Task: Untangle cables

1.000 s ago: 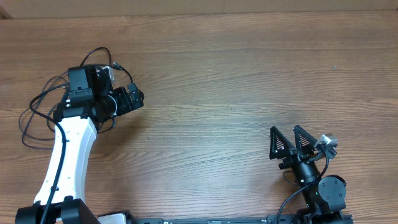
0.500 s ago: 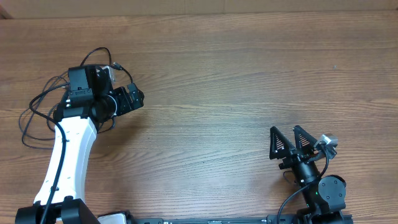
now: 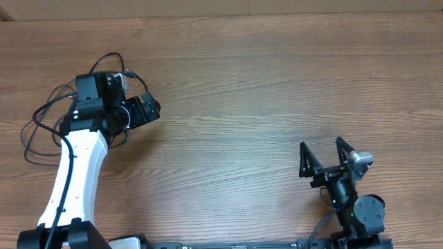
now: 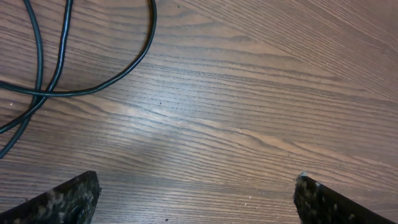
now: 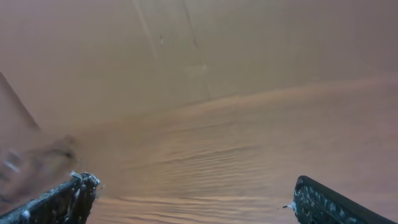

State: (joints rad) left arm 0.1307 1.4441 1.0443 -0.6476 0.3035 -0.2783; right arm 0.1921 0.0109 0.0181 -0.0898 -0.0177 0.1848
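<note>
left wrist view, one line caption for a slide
Open left gripper above wood-grain table, thin black cables looping at upper left

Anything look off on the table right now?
Nothing damaged or spilled. Only the thin black cables stand out: looped and crossing each other at the wooden table's left side, partly hidden by the white left arm.

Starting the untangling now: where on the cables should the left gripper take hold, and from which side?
I'd take the lone outer loop of the cables, away from where the strands cross: it lies flat and single on the table. Come straight down with the open left gripper, jaws straddling the strand.
</note>
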